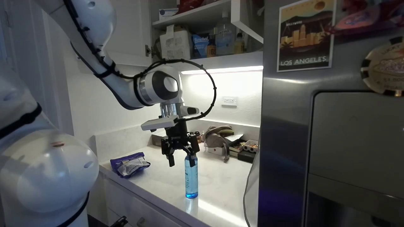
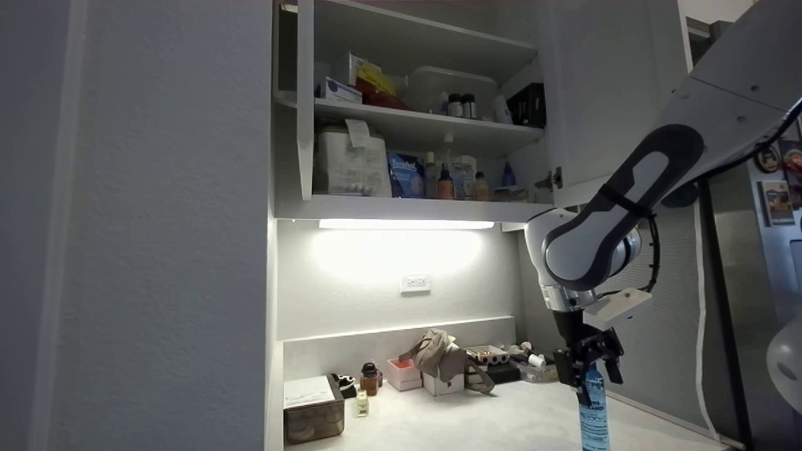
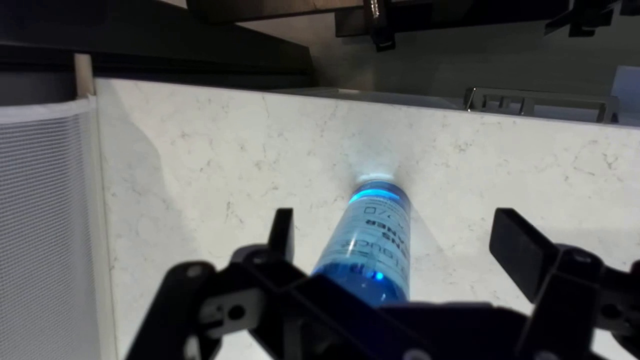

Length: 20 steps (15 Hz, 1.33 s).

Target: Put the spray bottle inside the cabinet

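The slim blue spray bottle (image 1: 191, 181) stands upright on the white counter. My gripper (image 1: 182, 162) points down at its upper part, jaws wide apart. In the wrist view the bottle (image 3: 377, 235) shows between the two spread fingers, nearer the left one, and neither pad visibly presses on it. Its spray top is hidden behind the gripper's body there. One finger overlaps the bottle (image 2: 594, 419) in both exterior views, so the exact depth between them is hard to judge. Above the counter the white cabinet (image 2: 413, 207) has its doors open and its shelves in view.
Toilet paper (image 2: 351, 161), a blue box (image 2: 406, 176) and several bottles fill much of the lower shelf. A purple packet (image 1: 130, 164) lies near the counter's front edge. Boxes and a brown bag (image 1: 217, 135) sit along the back. The steel refrigerator (image 1: 287, 132) stands beside the counter.
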Tool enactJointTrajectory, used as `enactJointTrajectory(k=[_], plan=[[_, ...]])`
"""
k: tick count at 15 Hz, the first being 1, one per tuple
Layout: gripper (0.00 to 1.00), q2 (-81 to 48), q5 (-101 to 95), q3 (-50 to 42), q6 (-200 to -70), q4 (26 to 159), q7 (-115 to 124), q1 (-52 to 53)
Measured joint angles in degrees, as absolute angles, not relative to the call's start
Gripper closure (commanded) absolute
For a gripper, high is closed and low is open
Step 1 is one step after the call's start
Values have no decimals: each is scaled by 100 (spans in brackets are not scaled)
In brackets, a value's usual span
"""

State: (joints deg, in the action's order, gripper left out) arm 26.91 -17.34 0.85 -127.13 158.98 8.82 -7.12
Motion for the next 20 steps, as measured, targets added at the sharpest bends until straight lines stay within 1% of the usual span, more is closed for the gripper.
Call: enactJointTrajectory(k=[9, 19, 20], plan=[[0, 2654, -2232, 96, -12876, 15898, 1175, -896], [0, 2347, -2230, 34, -14056, 15900, 1175, -971], [11, 2314, -2230, 34, -14156, 15900, 1175, -971]])
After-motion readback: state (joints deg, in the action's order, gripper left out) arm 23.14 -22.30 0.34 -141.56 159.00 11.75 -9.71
